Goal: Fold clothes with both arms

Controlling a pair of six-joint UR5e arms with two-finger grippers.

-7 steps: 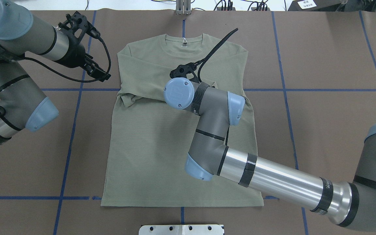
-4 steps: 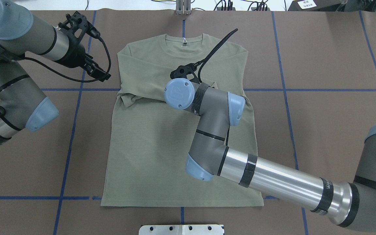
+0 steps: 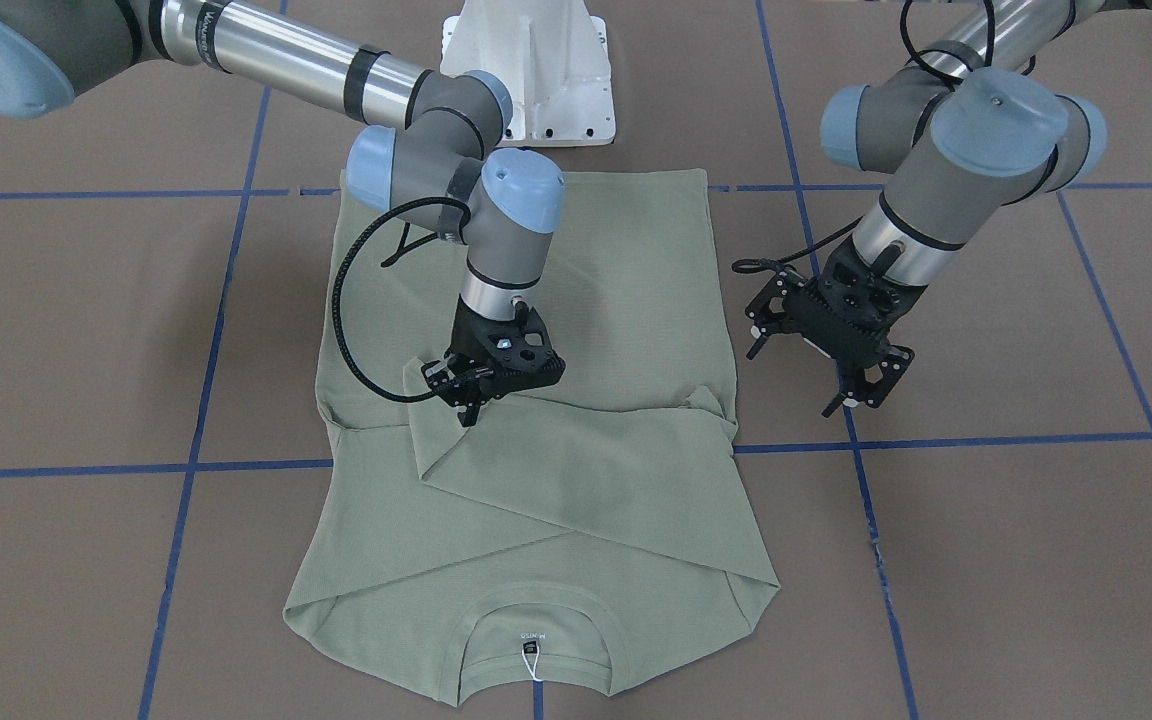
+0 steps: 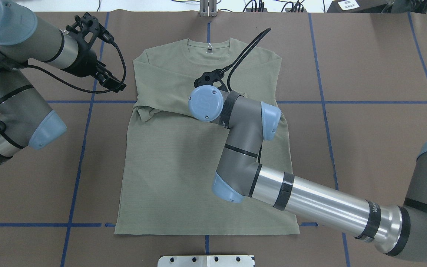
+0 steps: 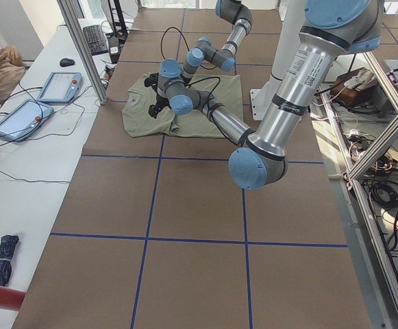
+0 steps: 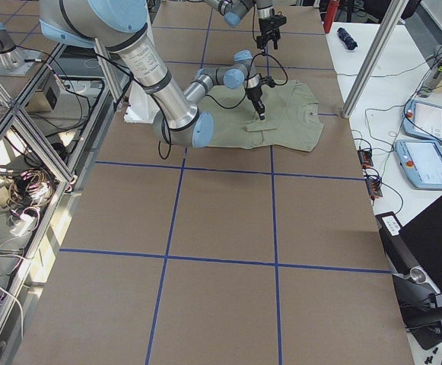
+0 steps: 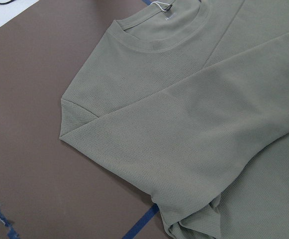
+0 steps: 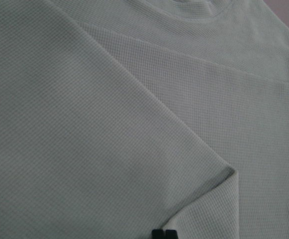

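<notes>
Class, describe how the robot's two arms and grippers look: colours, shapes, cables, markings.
The left arm and right arm are jointed silver-and-grey tubes with light blue joint caps and black bands. Black cables loop to the black two-finger left gripper and right gripper.

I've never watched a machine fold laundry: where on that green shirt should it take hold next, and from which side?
Probably the two corners of the hem, coming down from above at the outer edges of the shirt. The hem lies flat and free on the table, and the sleeves are already folded across the chest, so lifting those corners could carry the lower half over them.
</notes>
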